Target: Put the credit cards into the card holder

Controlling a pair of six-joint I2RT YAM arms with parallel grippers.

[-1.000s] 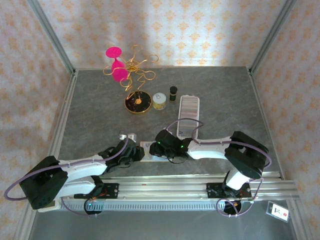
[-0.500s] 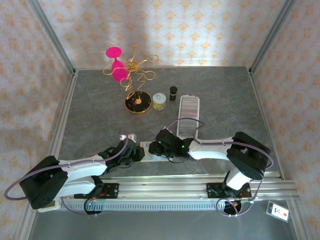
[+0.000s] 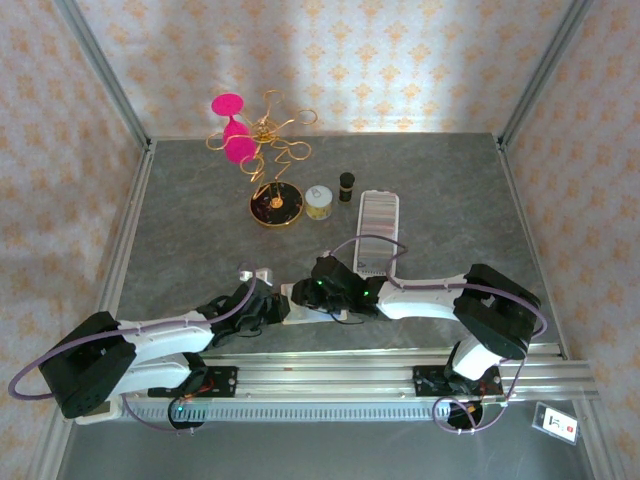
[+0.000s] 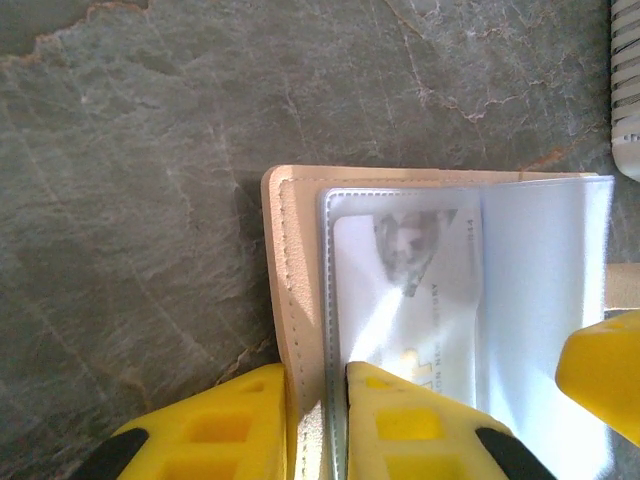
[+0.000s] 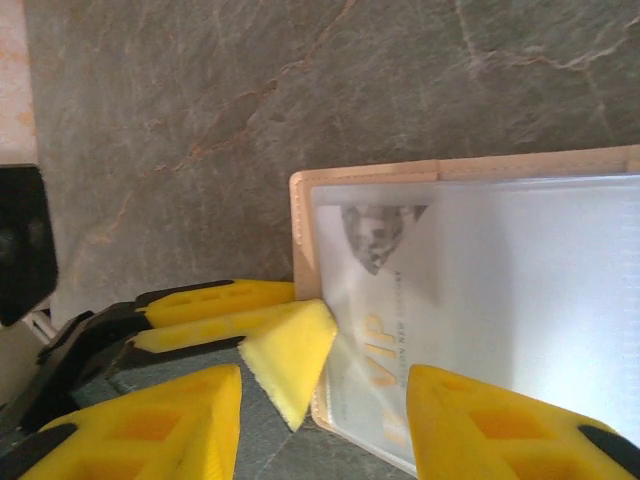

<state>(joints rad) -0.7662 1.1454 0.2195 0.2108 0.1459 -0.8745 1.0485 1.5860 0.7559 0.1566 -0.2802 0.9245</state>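
Left arm point(image 3: 160, 335) and right arm point(image 3: 430, 295) lie low, reaching inward to meet near centre, the left gripper point(image 4: 315, 385) pinched onto the card holder point(image 4: 295, 300) edge and the right gripper point(image 5: 325, 385) about half open.

Top view: card holder point(image 3: 292, 303) largely hidden beneath left pincer point(image 3: 266, 306) and right pincer point(image 3: 324, 296). Left wrist view: holder cut by lower edge; credit card point(image 4: 420, 300) print washed out by glare, illegible; ribbed case point(image 4: 628, 90) cropped at right.

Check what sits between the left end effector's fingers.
The stitched edge of the cream-beige folding card holder, seen in the left wrist view.
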